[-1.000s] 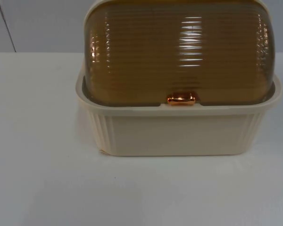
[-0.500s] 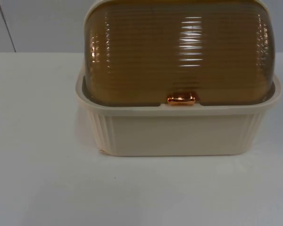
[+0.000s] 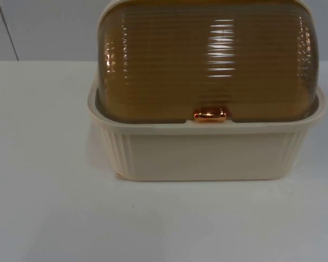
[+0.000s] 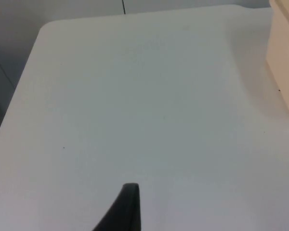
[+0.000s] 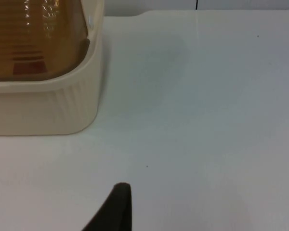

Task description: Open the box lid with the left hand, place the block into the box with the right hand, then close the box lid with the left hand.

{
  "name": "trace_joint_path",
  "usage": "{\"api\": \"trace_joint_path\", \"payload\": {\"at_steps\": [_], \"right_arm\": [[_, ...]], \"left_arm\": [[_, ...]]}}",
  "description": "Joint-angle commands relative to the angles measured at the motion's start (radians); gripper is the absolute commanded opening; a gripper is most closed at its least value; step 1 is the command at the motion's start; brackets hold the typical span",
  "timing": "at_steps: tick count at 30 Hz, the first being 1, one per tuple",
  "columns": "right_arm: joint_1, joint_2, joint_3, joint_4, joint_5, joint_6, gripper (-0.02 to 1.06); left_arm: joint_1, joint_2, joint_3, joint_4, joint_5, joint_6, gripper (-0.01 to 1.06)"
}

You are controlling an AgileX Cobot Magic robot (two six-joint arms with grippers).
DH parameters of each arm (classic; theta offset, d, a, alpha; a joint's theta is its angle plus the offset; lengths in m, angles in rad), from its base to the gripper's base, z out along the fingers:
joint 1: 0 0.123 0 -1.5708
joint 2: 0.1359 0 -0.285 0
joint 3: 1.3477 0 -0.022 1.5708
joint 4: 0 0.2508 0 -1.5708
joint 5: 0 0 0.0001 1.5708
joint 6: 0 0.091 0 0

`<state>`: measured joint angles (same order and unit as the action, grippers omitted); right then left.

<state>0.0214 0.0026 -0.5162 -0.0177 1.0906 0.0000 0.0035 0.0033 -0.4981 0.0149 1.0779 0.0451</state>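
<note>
The box (image 3: 208, 153) is cream with fine upright ribs on its walls. Its lid (image 3: 208, 60) is translucent amber, ribbed crosswise, with a shiny copper handle (image 3: 210, 114). Something reddish, perhaps, shows through it. The table (image 3: 44, 207) is white.

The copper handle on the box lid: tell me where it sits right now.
In the top view the copper handle sits at the front bottom edge of the closed amber lid, just above the cream box rim, slightly right of the box's centre.

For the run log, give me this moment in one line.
lid: shut | box: on table | left gripper, right gripper: above table
</note>
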Motion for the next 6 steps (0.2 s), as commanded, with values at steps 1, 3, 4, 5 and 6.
{"api": "trace_joint_path", "payload": {"at_steps": [1, 3, 4, 5, 6], "right_arm": [[0.003, -0.003, 0.001, 0.003, -0.012, -0.01, 1.05], [0.007, -0.003, 0.001, 0.003, -0.012, -0.01, 1.05], [0.023, -0.003, 0.001, 0.001, -0.012, -0.01, 1.05], [0.023, -0.003, 0.001, 0.001, -0.012, -0.01, 1.05], [0.037, -0.003, 0.001, 0.001, -0.012, -0.01, 1.05]], "left_arm": [[-0.002, -0.003, 0.005, -0.003, -0.002, -0.006, 1.05], [-0.002, -0.003, 0.005, -0.003, -0.002, -0.006, 1.05], [-0.002, -0.003, 0.005, -0.003, -0.002, -0.006, 1.05], [-0.002, -0.003, 0.005, -0.003, -0.002, -0.006, 1.05], [-0.002, -0.003, 0.005, -0.003, -0.002, -0.006, 1.05]]}}
